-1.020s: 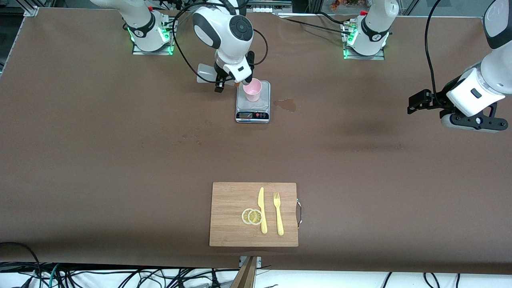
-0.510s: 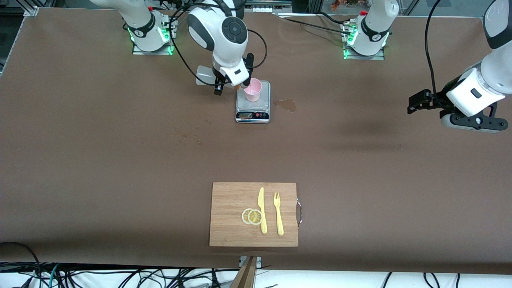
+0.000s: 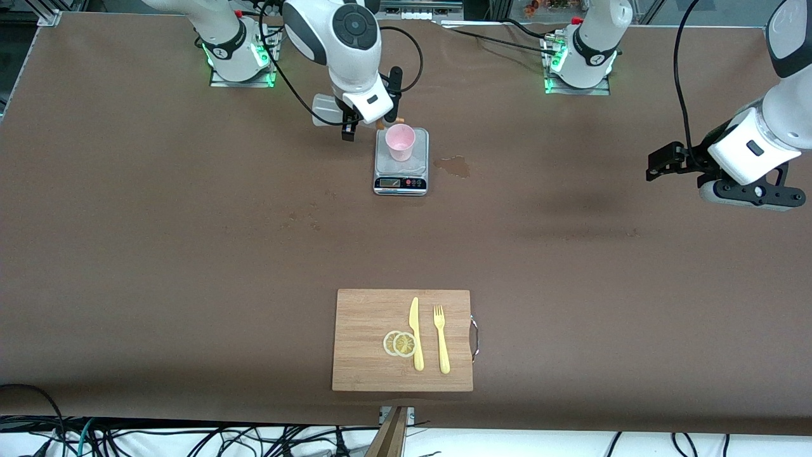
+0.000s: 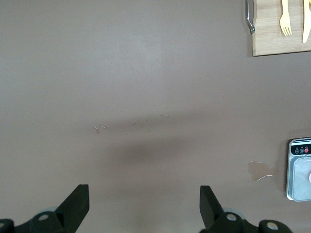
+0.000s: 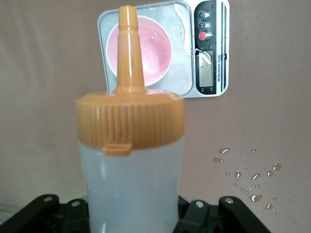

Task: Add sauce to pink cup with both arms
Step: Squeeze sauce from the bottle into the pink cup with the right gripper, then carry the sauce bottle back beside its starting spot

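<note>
A brown table carries a small scale with the pink cup standing on it. The right gripper, clenched on the sauce, has drawn back from the cup's rim toward its own base, so the nozzle no longer sits over the cup; pouring looks finished or paused. The left gripper waits spread open over bare table at its own end.

R gripper fingers clamped; L gripper fingers spread.
</note>
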You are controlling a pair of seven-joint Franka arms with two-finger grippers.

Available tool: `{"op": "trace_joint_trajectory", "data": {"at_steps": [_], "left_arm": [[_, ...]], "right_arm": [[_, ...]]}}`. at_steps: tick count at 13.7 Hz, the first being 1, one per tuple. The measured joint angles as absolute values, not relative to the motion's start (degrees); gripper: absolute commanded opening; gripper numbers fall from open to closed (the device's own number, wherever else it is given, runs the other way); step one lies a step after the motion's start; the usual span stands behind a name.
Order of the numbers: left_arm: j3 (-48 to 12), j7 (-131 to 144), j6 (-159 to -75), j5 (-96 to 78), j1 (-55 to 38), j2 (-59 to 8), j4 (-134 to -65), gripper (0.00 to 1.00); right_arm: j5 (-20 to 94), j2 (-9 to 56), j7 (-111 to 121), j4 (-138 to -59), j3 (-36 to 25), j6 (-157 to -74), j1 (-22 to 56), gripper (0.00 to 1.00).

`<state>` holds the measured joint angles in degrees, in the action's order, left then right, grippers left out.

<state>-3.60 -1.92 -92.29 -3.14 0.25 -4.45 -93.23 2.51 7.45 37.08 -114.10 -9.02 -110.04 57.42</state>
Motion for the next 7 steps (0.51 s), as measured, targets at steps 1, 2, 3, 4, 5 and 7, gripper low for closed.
{"op": "trace_joint_trajectory", "data": {"at_steps": [1, 2, 3, 4, 5, 7], "left_arm": [[-3.6, -1.9, -92.3, -3.1, 0.3, -4.5, -93.2, 1.0], [-3.6, -1.9, -92.3, -3.1, 0.3, -4.5, -93.2, 1.0], [-3.6, -1.9, -92.3, -3.1, 0.3, -4.5, -93.2, 1.0], [-3.6, -1.9, -92.3, -3.1, 0.3, -4.5, -93.2, 1.0], [-3.6, -1.9, -92.3, -3.1, 0.3, -4.5, -93.2, 1.0], [-3.6, -1.9, -92.3, -3.1, 0.3, -4.5, -93.2, 1.0]], "right_arm": [[3.0, 6.8, 37.7, -114.1, -9.0, -110.0, 56.9, 0.14], [4.1, 6.2, 38.7, -114.1, -9.0, -109.9, 56.2, 0.14], [5.6, 5.7, 40.4, -114.1, -9.0, -109.9, 55.1, 0.14], [7.4, 5.3, 42.8, -114.1, -9.0, -109.9, 53.7, 0.14], [9.5, 4.9, 45.6, -114.1, -9.1, -109.9, 51.9, 0.14], [13.3, 4.7, 51.3, -114.1, -9.1, -109.9, 47.8, 0.14]]}}
